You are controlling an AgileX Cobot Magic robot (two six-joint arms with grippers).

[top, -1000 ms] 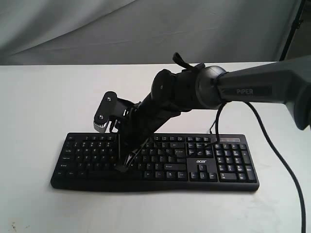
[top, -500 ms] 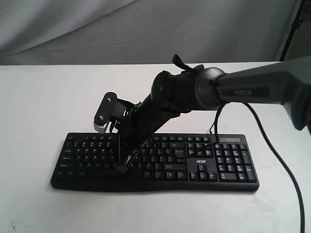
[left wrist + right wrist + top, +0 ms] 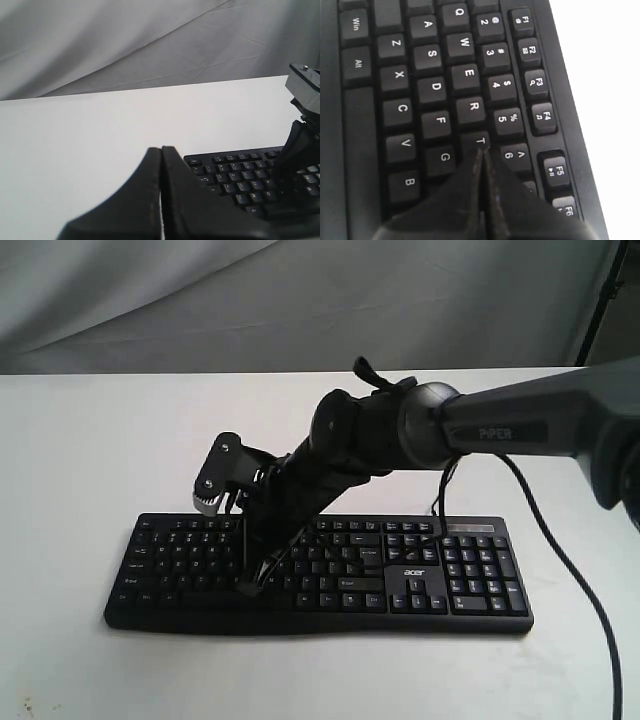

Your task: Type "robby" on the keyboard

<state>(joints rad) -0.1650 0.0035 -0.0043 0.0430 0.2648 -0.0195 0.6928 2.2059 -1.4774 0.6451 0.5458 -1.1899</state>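
From my remote station I look out over a white counter (image 3: 80, 440) that runs the full width of the exterior view, matte and softly, evenly lit, with a few dark specks (image 3: 25, 706) at its lower left. Behind it hangs a grey cloth backdrop (image 3: 300, 300), creased in long diagonal folds. A dark pole (image 3: 609, 285) slants along the upper right edge.
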